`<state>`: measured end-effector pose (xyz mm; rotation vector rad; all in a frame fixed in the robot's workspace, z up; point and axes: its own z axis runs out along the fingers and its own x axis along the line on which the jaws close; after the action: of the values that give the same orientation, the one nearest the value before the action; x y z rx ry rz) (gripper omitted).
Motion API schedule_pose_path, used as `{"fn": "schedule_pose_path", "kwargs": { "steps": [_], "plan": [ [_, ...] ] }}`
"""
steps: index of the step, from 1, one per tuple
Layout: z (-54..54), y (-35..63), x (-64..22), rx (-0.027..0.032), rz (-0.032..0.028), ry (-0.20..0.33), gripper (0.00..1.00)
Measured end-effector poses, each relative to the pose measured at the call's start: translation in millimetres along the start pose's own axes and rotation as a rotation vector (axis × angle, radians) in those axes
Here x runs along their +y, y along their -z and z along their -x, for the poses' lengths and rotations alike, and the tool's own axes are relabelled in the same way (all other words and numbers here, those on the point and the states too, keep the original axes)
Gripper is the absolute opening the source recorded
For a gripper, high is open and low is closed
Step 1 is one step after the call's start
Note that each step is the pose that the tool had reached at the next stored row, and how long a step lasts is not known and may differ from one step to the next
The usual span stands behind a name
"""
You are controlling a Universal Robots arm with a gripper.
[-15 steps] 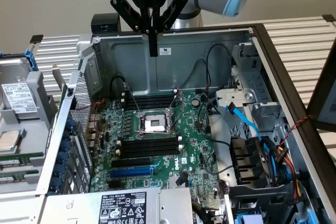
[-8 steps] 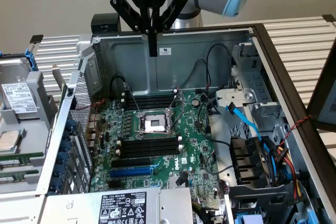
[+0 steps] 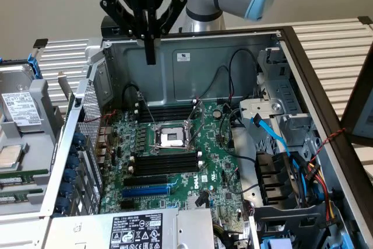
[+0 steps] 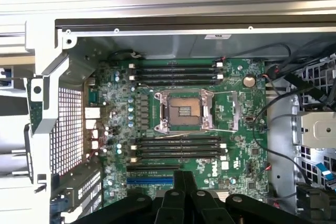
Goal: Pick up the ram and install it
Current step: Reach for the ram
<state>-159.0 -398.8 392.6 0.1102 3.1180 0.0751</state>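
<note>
My gripper (image 3: 150,53) hangs shut above the back wall of the open computer case (image 3: 233,56), with nothing between its fingers. In the wrist view its black fingertips (image 4: 181,182) are pressed together over the motherboard's edge, near the blue expansion slot (image 4: 149,180). Two banks of black memory slots (image 3: 166,161) (image 4: 178,148) flank the CPU socket (image 3: 172,138) (image 4: 184,111); all look bare. A long thin green board, apparently the ram (image 3: 23,174), lies on the grey tray (image 3: 35,121) outside the case at the exterior view's left, far from the gripper.
Blue, red and black cables (image 3: 280,144) and drive cages fill the case at the exterior view's right. The power supply with a black label (image 3: 140,228) sits at the front. A perforated metal panel (image 3: 90,115) (image 4: 68,129) forms the case's left wall.
</note>
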Motion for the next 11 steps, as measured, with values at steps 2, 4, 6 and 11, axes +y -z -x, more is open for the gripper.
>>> {"fn": "schedule_pose_path", "kwargs": {
  "steps": [2,4,6,11],
  "plan": [
    [-9.1,0.2,-0.6,0.0001,-0.0001,0.0,0.11],
    [-18.2,0.3,-1.3,0.0,-0.0001,0.0,0.11],
    [-27.5,0.3,-1.9,0.0001,-0.0001,0.0,0.11],
    [-50.2,-0.1,-3.5,0.0001,0.0,0.0,0.11]
  ]
}}
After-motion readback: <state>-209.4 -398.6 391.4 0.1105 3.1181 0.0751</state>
